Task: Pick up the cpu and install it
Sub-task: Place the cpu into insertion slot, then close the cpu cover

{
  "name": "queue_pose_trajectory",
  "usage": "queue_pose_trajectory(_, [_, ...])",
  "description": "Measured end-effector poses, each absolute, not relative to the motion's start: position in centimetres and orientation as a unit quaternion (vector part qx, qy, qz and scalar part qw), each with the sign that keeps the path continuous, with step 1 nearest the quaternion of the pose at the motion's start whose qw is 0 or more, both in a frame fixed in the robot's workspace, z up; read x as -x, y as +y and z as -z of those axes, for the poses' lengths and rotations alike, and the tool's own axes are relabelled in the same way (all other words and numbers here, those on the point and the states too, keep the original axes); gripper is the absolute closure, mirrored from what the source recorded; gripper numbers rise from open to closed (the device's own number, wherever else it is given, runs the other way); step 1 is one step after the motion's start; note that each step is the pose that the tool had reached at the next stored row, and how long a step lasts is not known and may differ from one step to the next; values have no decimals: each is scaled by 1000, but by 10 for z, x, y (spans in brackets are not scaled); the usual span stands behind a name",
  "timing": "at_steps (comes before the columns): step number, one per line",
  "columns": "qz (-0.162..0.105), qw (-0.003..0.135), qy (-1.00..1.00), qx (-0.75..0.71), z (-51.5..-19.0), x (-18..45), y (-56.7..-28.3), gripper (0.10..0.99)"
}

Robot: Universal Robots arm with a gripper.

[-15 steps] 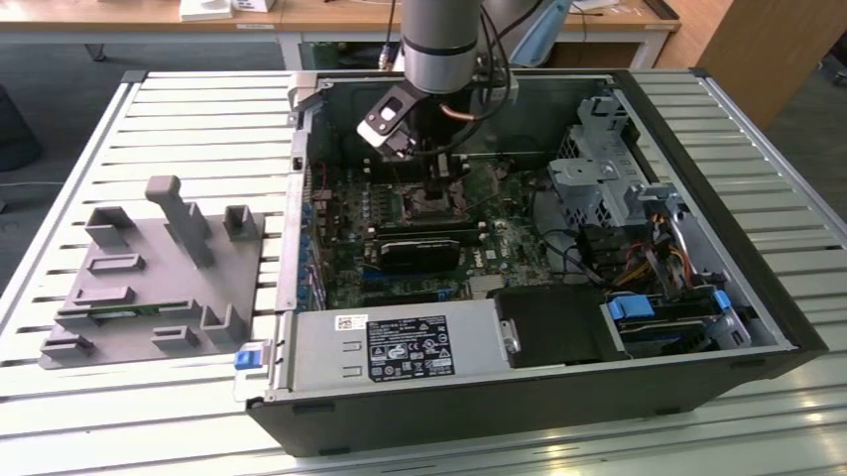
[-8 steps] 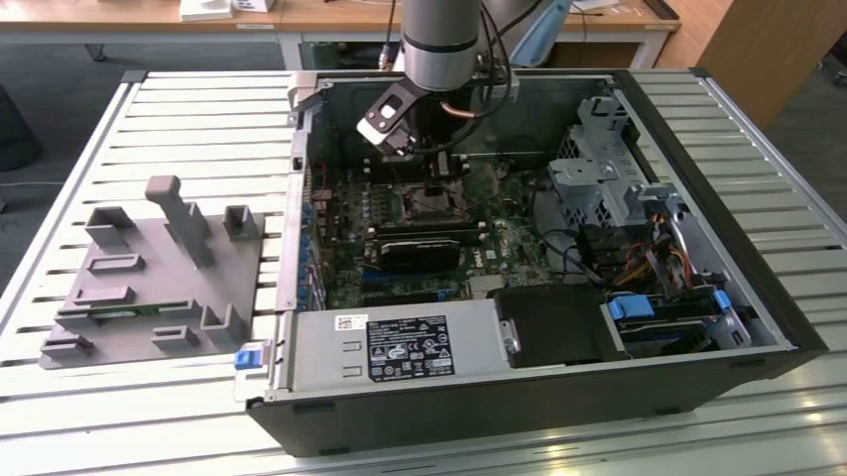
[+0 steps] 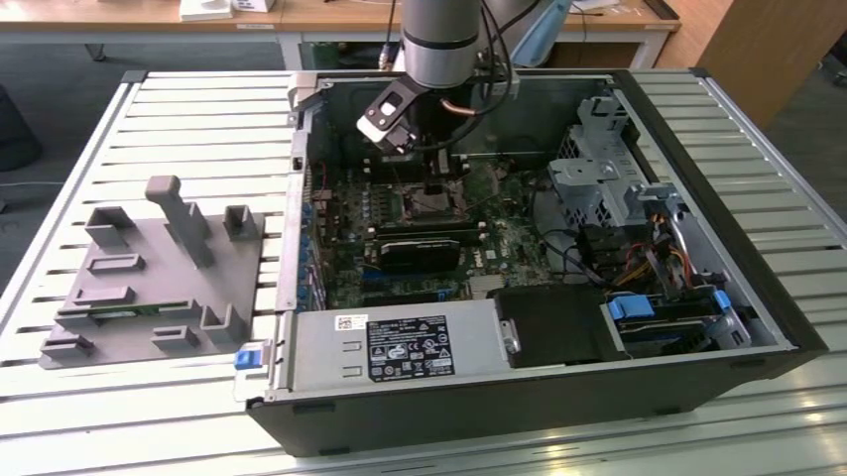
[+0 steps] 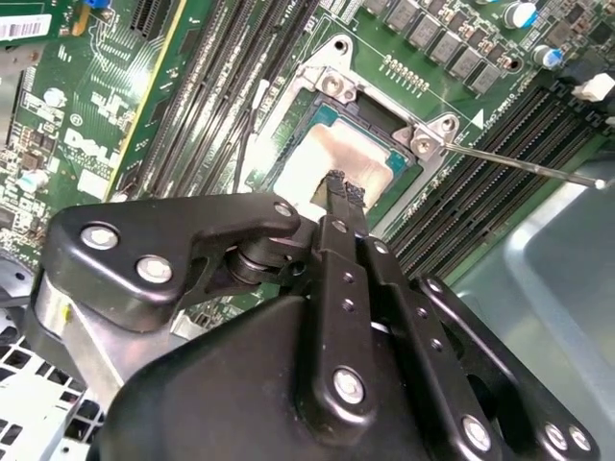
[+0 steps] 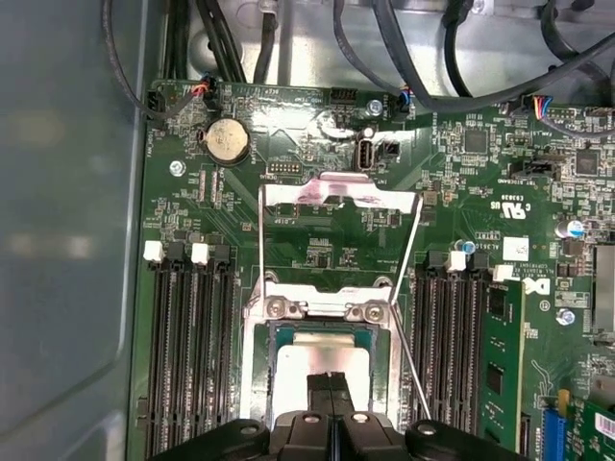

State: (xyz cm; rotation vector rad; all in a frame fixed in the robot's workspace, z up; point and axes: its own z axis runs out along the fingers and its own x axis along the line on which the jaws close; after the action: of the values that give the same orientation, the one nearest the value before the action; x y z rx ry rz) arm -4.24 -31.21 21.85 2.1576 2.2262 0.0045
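The cpu [image 5: 306, 363], a flat square chip with a shiny silver top, lies flat in the motherboard socket [image 5: 252, 336]; in the second wrist view the cpu [image 4: 322, 154] shows just beyond my fingertips. My gripper [image 5: 332, 382] hovers right above the chip's middle, its two black fingers pressed together with nothing between them. The second wrist view gives the same shut gripper [image 4: 343, 187] over the chip. In the exterior view the gripper [image 3: 437, 171] hangs inside the open computer case above the socket [image 3: 430, 203]. The socket's metal load plate [image 5: 341, 197] stands flipped open.
A thin metal lever [image 5: 408, 365] sticks up beside the socket. Black memory slots [image 5: 187, 346] flank it, with a green memory stick [image 5: 500, 355] on one side. Cables [image 5: 404, 58] run along the case wall. A grey fixture [image 3: 159, 278] lies on the slatted table at the exterior view's left.
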Motion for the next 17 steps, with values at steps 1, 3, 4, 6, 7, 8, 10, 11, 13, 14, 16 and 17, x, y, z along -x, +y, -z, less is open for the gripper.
queue_pose_trajectory(1, [-1, 21, 718, -696, -220, 42, -312, 980])
queue_pose_trajectory(3, [-1, 21, 718, -696, -222, 42, -312, 980])
queue_pose_trajectory(4, [-1, 21, 718, -696, -223, 42, -312, 980])
queue_pose_trajectory(6, [-1, 21, 718, -696, -225, 42, -312, 980])
queue_pose_trajectory(7, [-1, 21, 718, -696, -227, 42, -312, 980])
queue_pose_trajectory(8, [-1, 21, 718, -696, -228, 42, -312, 980])
queue_pose_trajectory(10, [-1, 21, 718, -696, -231, 42, -312, 980])
queue_pose_trajectory(11, [-1, 21, 718, -696, -232, 42, -312, 980])
queue_pose_trajectory(13, [-1, 21, 718, -696, -234, 42, -312, 980])
queue_pose_trajectory(14, [-1, 21, 718, -696, -235, 42, -312, 980])
queue_pose_trajectory(16, [-1, 21, 718, -696, -237, 42, -312, 980])
queue_pose_trajectory(17, [-1, 21, 718, -696, -238, 42, -312, 980])
